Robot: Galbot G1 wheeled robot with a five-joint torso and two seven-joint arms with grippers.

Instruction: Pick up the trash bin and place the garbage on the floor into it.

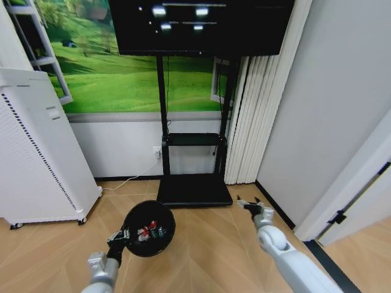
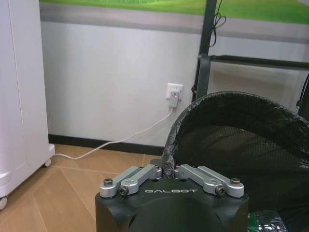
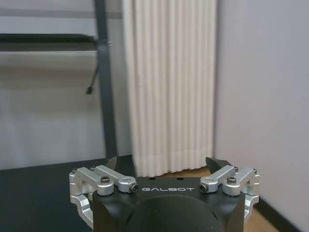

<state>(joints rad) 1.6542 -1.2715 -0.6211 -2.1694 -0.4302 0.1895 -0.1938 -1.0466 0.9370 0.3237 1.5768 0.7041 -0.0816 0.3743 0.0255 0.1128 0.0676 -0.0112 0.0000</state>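
The black round trash bin hangs above the floor at lower left, its mouth tipped towards me. My left gripper is shut on its left rim. Inside lie red-and-white wads and a clear bottle with a green label. In the left wrist view my left gripper pinches the bin's mesh wall, and the bottle peeks out beside the wrist. My right gripper is held out at the right, open and empty. In the right wrist view, nothing lies between its fingers.
A tall white perforated appliance stands at the left. A black TV stand with a flat base is straight ahead, white curtains beside it. A white cable runs from a wall socket. A door frame is at the right.
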